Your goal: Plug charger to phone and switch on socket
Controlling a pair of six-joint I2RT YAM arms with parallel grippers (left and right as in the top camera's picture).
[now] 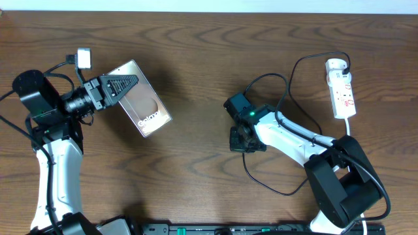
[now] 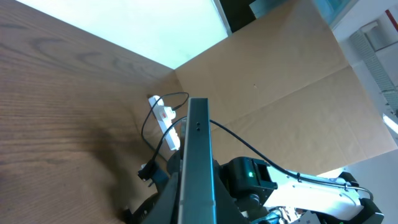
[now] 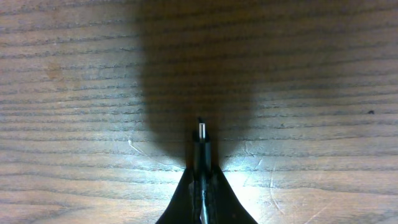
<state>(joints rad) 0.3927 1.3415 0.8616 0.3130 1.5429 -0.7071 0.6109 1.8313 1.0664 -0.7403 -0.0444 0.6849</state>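
My left gripper (image 1: 124, 85) is shut on the phone (image 1: 149, 109), holding its near end above the left of the table. The bronze back with "Galaxy" lettering faces up. In the left wrist view the phone (image 2: 196, 155) is edge-on between the fingers. My right gripper (image 1: 240, 138) is at mid table, shut on the charger plug (image 3: 201, 132). The small metal tip sticks out past the fingertips (image 3: 201, 180) over bare wood. The black charger cable (image 1: 287, 78) loops back to the adapter in the white socket (image 1: 342, 88) at the far right. Plug and phone are well apart.
The cable also loops on the table in front of the right arm (image 1: 274, 186). The socket's white cord (image 1: 349, 127) runs toward the right arm base. A cardboard wall (image 2: 280, 93) stands beyond the table in the left wrist view.
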